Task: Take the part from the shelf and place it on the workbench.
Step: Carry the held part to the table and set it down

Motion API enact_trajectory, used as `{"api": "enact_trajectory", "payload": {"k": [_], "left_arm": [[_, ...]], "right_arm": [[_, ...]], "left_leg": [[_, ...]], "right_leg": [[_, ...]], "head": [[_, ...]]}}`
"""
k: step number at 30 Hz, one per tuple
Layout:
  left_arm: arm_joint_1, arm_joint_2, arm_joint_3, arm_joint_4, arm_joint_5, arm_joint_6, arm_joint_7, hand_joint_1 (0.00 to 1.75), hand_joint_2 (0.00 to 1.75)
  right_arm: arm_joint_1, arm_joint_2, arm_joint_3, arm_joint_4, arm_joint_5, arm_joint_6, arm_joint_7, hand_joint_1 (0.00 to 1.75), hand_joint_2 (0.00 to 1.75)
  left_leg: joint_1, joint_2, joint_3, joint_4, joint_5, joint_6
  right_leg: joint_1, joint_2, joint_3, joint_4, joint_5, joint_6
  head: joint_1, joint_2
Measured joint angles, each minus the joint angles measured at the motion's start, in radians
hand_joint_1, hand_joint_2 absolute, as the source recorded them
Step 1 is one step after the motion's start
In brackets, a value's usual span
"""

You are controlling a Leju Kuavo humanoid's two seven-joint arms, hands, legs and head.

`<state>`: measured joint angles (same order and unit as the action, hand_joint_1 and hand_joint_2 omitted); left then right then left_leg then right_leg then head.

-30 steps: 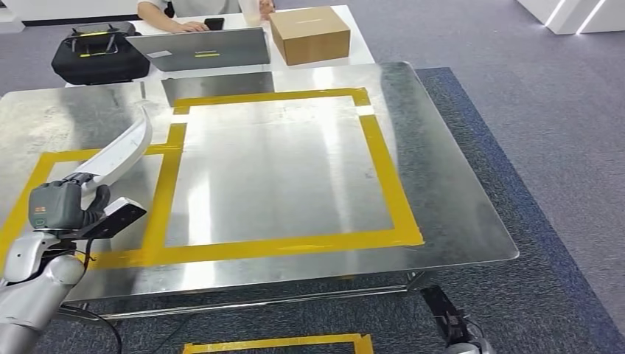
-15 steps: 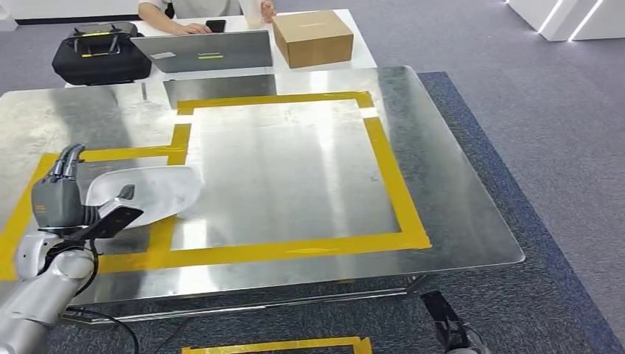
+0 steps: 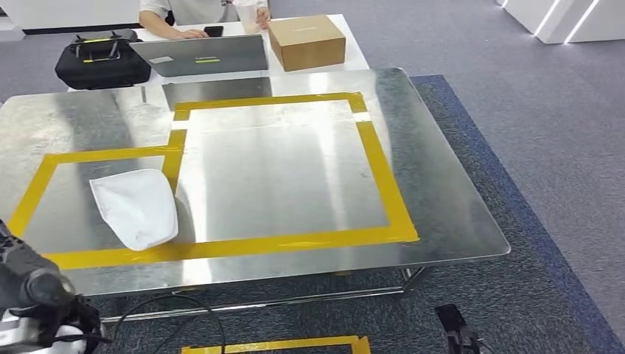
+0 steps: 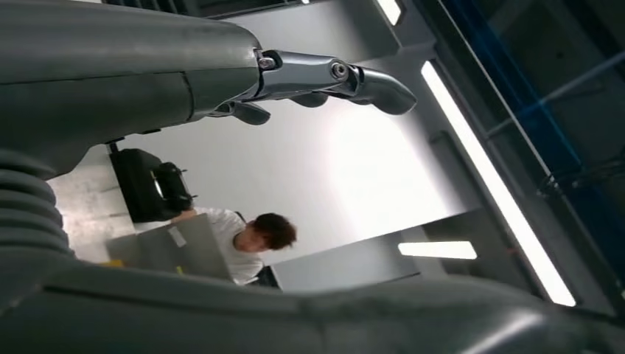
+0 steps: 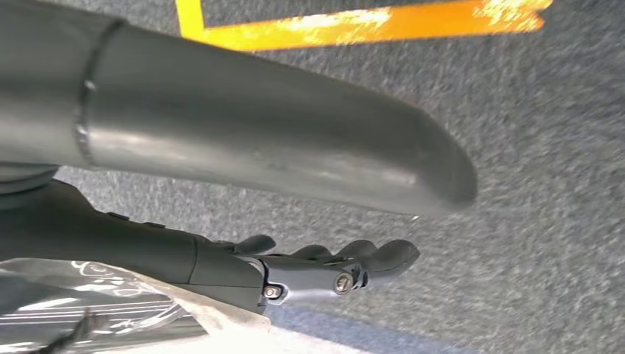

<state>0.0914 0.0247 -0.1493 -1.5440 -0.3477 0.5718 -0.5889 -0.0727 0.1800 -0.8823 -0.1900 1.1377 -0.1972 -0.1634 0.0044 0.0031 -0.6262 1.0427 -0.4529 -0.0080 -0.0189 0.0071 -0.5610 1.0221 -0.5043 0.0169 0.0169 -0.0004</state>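
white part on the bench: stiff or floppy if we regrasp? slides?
The white part looks like a thin, curved, moulded shell, so probably stiff and light. It lies on polished metal workbench, so a push would likely slide it. Its domed shape may let it rock.

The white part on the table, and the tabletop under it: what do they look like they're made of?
The white part looks like matte moulded plastic, though painted metal is possible: smooth, curved, no glare. The workbench top looks like bare sheet metal: silvery and streaky, and it mirrors the laptop behind it. The yellow tape marking it looks like vinyl.
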Motion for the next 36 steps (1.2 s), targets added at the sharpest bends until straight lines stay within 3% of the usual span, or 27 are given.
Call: {"api": "enact_trajectory", "payload": {"k": [2, 4, 5, 6, 7, 10, 12, 14, 15, 17, 19, 20, 21, 22, 24, 26, 27, 30, 32, 34, 36], "left_arm": [[0.038, -0.006, -0.004, -0.067, 0.023, 0.005, -0.010, 0.00, 0.00], [0.069, -0.012, -0.006, -0.113, 0.042, 0.011, -0.020, 0.00, 0.00], [0.089, -0.017, -0.007, -0.134, 0.049, 0.016, -0.025, 0.00, 0.00], [0.109, -0.022, -0.007, -0.154, 0.055, 0.021, -0.029, 0.00, 0.00], [0.128, -0.027, -0.008, -0.172, 0.060, 0.028, -0.032, 0.00, 0.00], [0.171, -0.045, -0.008, -0.211, 0.091, 0.044, -0.035, 0.00, 0.00], [0.190, -0.058, -0.002, -0.221, 0.122, 0.048, -0.038, 0.00, 0.00], [0.205, -0.074, 0.015, -0.219, 0.149, 0.046, -0.042, 0.00, 0.00], [0.209, -0.083, 0.027, -0.215, 0.160, 0.041, -0.043, 0.00, 0.00], [0.211, -0.101, 0.050, -0.198, 0.169, 0.031, -0.045, 0.00, 0.00], [0.212, -0.115, 0.071, -0.176, 0.170, 0.025, -0.049, 0.00, 0.00], [0.213, -0.120, 0.080, -0.166, 0.170, 0.023, -0.052, 0.00, 0.00], [0.213, -0.125, 0.087, -0.158, 0.170, 0.022, -0.054, 0.00, 0.00], [0.214, -0.129, 0.094, -0.151, 0.170, 0.021, -0.056, 0.00, 0.00], [0.214, -0.136, 0.104, -0.141, 0.170, 0.019, -0.056, 0.00, 0.00], [0.214, -0.142, 0.111, -0.137, 0.169, 0.017, -0.057, 0.00, 0.00], [0.214, -0.144, 0.114, -0.135, 0.169, 0.017, -0.057, 0.00, 0.00], [0.217, -0.148, 0.120, -0.130, 0.169, 0.015, -0.057, 0.00, 0.00], [0.217, -0.149, 0.125, -0.125, 0.167, 0.005, -0.043, 0.00, 0.00], [0.211, -0.149, 0.135, -0.099, 0.152, -0.022, -0.003, 0.00, 0.00], [0.192, -0.149, 0.155, -0.028, 0.142, -0.077, 0.041, 0.00, 0.00]], "right_arm": [[0.004, -0.001, -0.004, 0.000, -0.002, -0.003, -0.001, 0.00, 0.00], [0.006, -0.001, -0.008, 0.000, -0.005, -0.005, 0.000, 0.00, 0.00], [0.007, -0.001, -0.011, 0.000, -0.008, -0.006, 0.001, 0.00, 0.00], [0.008, -0.001, -0.013, 0.000, -0.012, -0.007, 0.002, 0.00, 0.00], [0.009, -0.001, -0.016, 0.000, -0.015, -0.008, 0.003, 0.00, 0.00], [0.012, 0.000, -0.021, 0.000, -0.017, -0.012, 0.006, 0.00, 0.00], [0.013, 0.002, -0.022, 0.000, -0.015, -0.014, 0.010, 0.00, 0.00], [0.014, 0.002, -0.022, 0.000, -0.014, -0.015, 0.012, 0.00, 0.00], [0.015, 0.001, -0.022, 0.000, -0.013, -0.015, 0.011, 0.00, 0.00], [0.016, 0.000, -0.022, 0.000, -0.013, -0.015, 0.009, 0.00, 0.00], [0.016, 0.000, -0.022, 0.000, -0.012, -0.015, 0.008, 0.00, 0.00], [0.016, 0.000, -0.022, 0.000, -0.011, -0.015, 0.007, 0.00, 0.00], [0.016, 0.000, -0.022, 0.000, -0.011, -0.015, 0.007, 0.00, 0.00], [0.016, 0.000, -0.022, 0.000, -0.010, -0.015, 0.007, 0.00, 0.00], [0.016, 0.000, -0.023, 0.000, -0.010, -0.015, 0.007, 0.00, 0.00], [0.016, 0.000, -0.023, 0.000, -0.010, -0.015, 0.006, 0.00, 0.00], [0.017, 0.000, -0.023, 0.000, -0.009, -0.015, 0.005, 0.00, 0.00], [0.023, 0.001, -0.023, 0.001, -0.006, -0.015, 0.004, 0.00, 0.00], [0.023, 0.001, -0.024, 0.001, -0.003, -0.015, 0.003, 0.00, 0.00], [0.022, 0.000, -0.024, 0.000, 0.000, -0.013, 0.001, 0.00, 0.00], [0.020, 0.000, -0.024, 0.000, 0.003, -0.008, 0.001, 0.00, 0.00]], "left_leg": [[0.002, -0.001, -0.025, 0.077, -0.074, -0.008], [0.002, -0.001, -0.055, 0.198, -0.159, -0.011], [0.002, -0.001, -0.058, 0.239, -0.183, -0.010], [0.002, -0.001, -0.045, 0.247, -0.188, -0.008], [0.002, -0.001, -0.012, 0.214, -0.176, -0.003], [-0.008, 0.001, 0.137, 0.000, -0.123, 0.023], [-0.016, 0.002, 0.171, -0.060, -0.111, 0.032], [-0.018, 0.002, 0.161, -0.063, -0.090, 0.037], [-0.016, 0.003, 0.154, -0.069, -0.077, 0.042], [-0.010, 0.005, 0.131, -0.080, -0.048, 0.053], [-0.010, 0.005, 0.101, -0.079, -0.024, 0.057], [-0.010, 0.006, 0.086, -0.078, -0.013, 0.056], [-0.010, 0.006, 0.072, -0.076, -0.003, 0.055], [-0.010, 0.007, 0.058, -0.073, 0.006, 0.052], [-0.008, 0.007, 0.037, -0.067, 0.018, 0.045], [-0.008, 0.010, 0.021, -0.059, 0.029, 0.036], [-0.009, 0.011, 0.015, -0.058, 0.037, 0.032], [-0.008, 0.009, -0.002, -0.061, 0.049, 0.018], [-0.005, 0.003, -0.028, -0.006, 0.000, 0.006], [0.001, 0.001, -0.071, 0.127, -0.077, -0.005], [0.006, 0.001, -0.092, 0.222, -0.109, -0.012]], "right_leg": [[-0.001, -0.005, -0.013, -0.001, 0.014, -0.015], [0.002, -0.008, -0.033, -0.001, 0.028, -0.020], [0.004, -0.009, -0.044, -0.001, 0.036, -0.020], [0.006, -0.009, -0.055, 0.000, 0.044, -0.020], [0.008, -0.009, -0.065, 0.000, 0.052, -0.019], [0.013, -0.010, -0.087, 0.000, 0.076, -0.013], [0.012, -0.013, -0.092, -0.002, 0.091, -0.002], [0.008, -0.016, -0.096, -0.006, 0.104, 0.010], [0.008, -0.014, -0.102, -0.001, 0.094, 0.015], [0.007, -0.010, -0.127, 0.055, 0.021, 0.024], [0.007, -0.009, -0.153, 0.171, -0.075, 0.032], [0.006, -0.009, -0.157, 0.223, -0.097, 0.035], [0.006, -0.009, -0.148, 0.251, -0.097, 0.037], [0.006, -0.009, -0.122, 0.243, -0.077, 0.039], [0.006, -0.009, -0.023, 0.120, -0.029, 0.038], [0.010, -0.007, 0.070, -0.024, -0.021, 0.034], [0.012, -0.006, 0.089, -0.062, -0.028, 0.031], [0.012, -0.006, 0.087, -0.086, -0.014, 0.016], [0.006, -0.008, 0.081, -0.091, 0.001, 0.003], [0.006, -0.012, 0.071, -0.082, 0.003, -0.004], [0.006, -0.015, 0.056, -0.064, 0.002, -0.005]], "head": [[-0.002, 0.000], [-0.002, 0.000], [-0.002, 0.000], [-0.002, 0.000], [-0.002, 0.000], [-0.001, 0.000], [-0.001, 0.000], [-0.003, 0.000], [-0.003, 0.000], [0.000, 0.000], [0.005, 0.000], [0.005, 0.000], [0.005, 0.000], [0.005, 0.000], [0.005, 0.000], [0.004, 0.000], [0.004, 0.000], [0.004, 0.000], [0.002, 0.000], [0.000, 0.000], [0.000, 0.000]]}}
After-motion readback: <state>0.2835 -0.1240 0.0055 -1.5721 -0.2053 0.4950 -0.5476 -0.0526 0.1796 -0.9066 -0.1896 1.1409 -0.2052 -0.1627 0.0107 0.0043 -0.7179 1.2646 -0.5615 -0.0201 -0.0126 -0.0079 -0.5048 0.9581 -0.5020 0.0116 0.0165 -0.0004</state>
